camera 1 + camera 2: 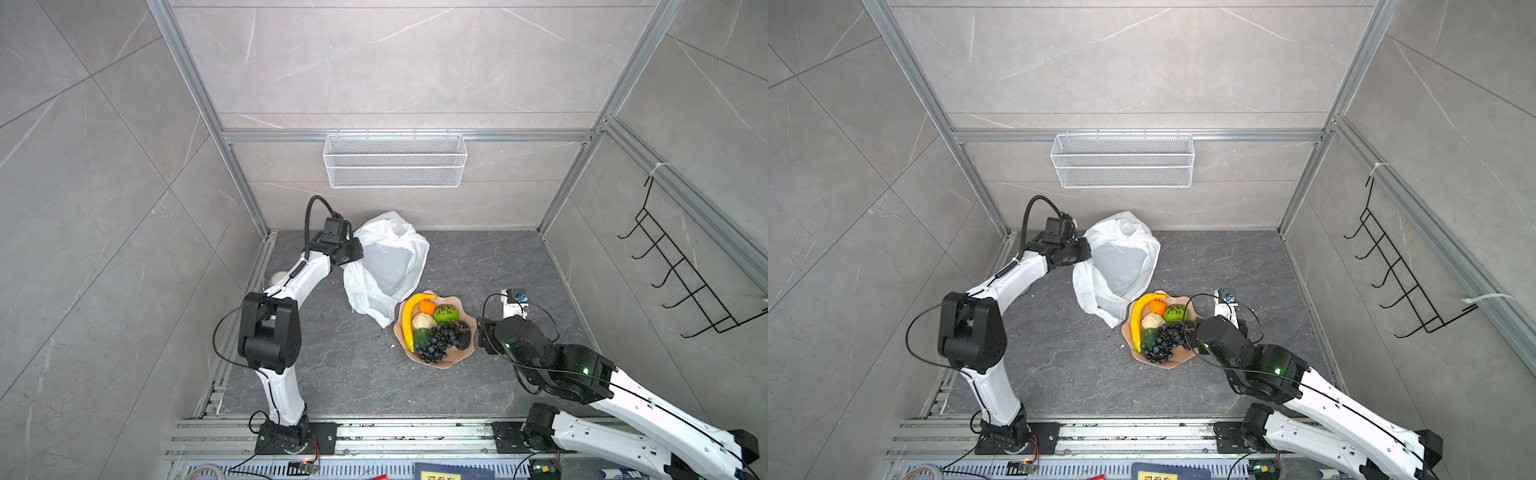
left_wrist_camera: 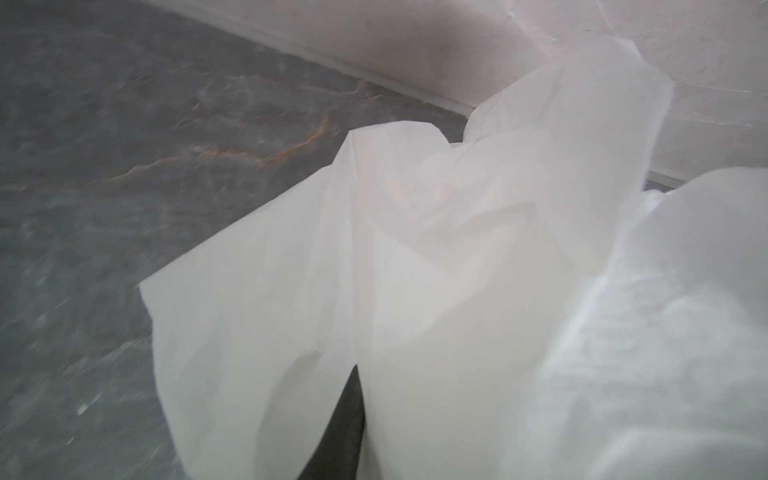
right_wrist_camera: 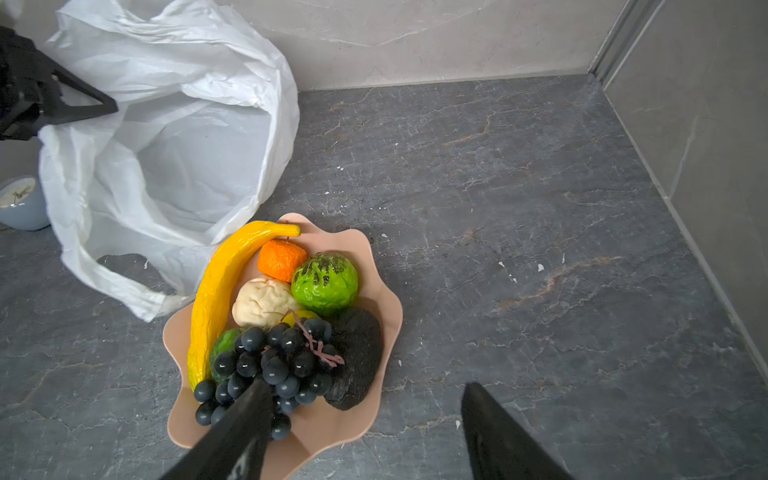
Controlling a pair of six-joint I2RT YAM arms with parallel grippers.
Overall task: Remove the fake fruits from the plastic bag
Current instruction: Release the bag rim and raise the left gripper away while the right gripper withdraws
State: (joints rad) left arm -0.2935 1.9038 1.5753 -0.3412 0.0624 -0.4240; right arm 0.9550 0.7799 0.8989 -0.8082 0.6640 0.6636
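The small plastic fake fruits (image 3: 324, 282) are heaped on the wavy pink plate (image 3: 376, 266) on the dark marbled desk (image 3: 498, 208), smooth yellow banana (image 3: 216, 299) lying near-to-far along its left rim, stem end far. The thin crinkly white plastic bag (image 1: 386, 266) slumps just far-left, mouth gaping upward, one loop handle (image 3: 137, 291) touching the plate, rim clamped in the left pincer (image 1: 355, 250). Meanwhile the right pincer (image 3: 365, 384) hangs at the plate's right edge, tips spread wide, nothing in them.
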